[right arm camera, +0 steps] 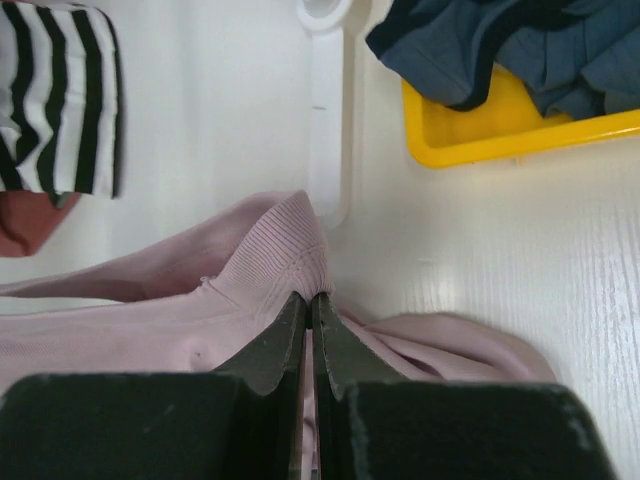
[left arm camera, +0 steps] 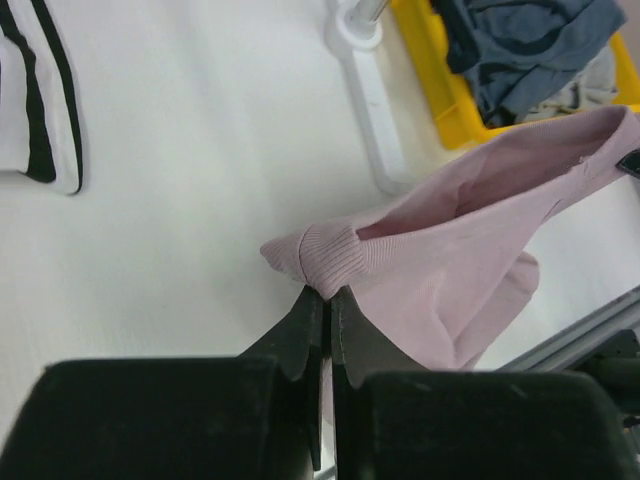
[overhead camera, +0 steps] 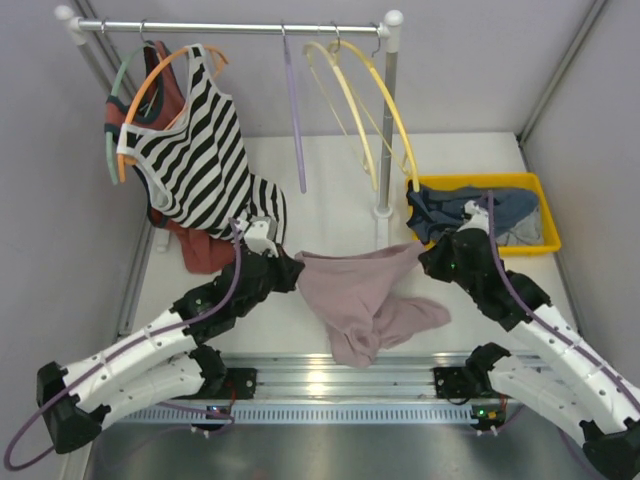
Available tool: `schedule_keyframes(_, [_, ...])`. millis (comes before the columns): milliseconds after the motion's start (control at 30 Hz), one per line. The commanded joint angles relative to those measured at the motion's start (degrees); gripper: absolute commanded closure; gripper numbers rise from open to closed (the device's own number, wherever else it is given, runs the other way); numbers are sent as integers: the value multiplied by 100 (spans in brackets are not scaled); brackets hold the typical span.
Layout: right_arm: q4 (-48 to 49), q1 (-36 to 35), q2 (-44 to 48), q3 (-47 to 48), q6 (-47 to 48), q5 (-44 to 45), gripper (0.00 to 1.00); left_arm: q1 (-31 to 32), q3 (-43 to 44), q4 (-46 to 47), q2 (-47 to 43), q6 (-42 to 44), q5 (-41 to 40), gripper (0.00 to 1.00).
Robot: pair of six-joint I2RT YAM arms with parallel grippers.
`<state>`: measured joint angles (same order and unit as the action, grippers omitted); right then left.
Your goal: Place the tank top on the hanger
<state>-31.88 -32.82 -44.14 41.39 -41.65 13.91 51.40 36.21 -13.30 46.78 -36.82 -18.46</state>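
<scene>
Two hands are being shown shut on one garment.

1. Left hand (left arm camera: 328,296): jaws are being pressed fully together on a ribbed hem corner of the tank top (overhead camera: 365,295); the cloth is being pinched at the very fingertips.
2. Right hand (right arm camera: 310,298): jaws are likewise being held closed, with a ribbed edge of the same top being gripped between the tips.
3. Tank top: pink-mauve, it is being held up between the two hands above the near middle of the worktop (overhead camera: 330,190). Its upper edge is being stretched from hand to hand, and the rest is sagging in loose folds toward the near edge.
4. Hanger (overhead camera: 294,120): lavender, it is being carried by the rail (overhead camera: 230,28) at the back, well apart from the tank top. It is hanging between the striped top (overhead camera: 195,150) and the yellow hangers (overhead camera: 370,110).
5. Striped top: it is being carried on an orange hanger (overhead camera: 150,80) at the left end of the rail, with a red garment (overhead camera: 205,250) hanging behind and below it.
6. Bin (overhead camera: 550,232): yellow, it is sitting at the right of the worktop, just beyond the right hand, and blue-grey clothes (overhead camera: 450,210) are being held in it.
7. Post (overhead camera: 388,130): white, it is standing between the hanger and the bin.
</scene>
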Motion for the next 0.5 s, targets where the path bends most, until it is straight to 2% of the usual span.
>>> schedule_keyframes(0, [-528,65,441,719,218,173,100,-24,614,-726,-353,517,96,100])
schedule_keyframes(233, [-1004,47,854,1828,508,-116,100,-24,1861,-1359,-381,1149,966,100])
schedule_keyframes(467, [-1251,56,679,3129,824,-512,100,-24,3233,-1754,14,1677,1608,100])
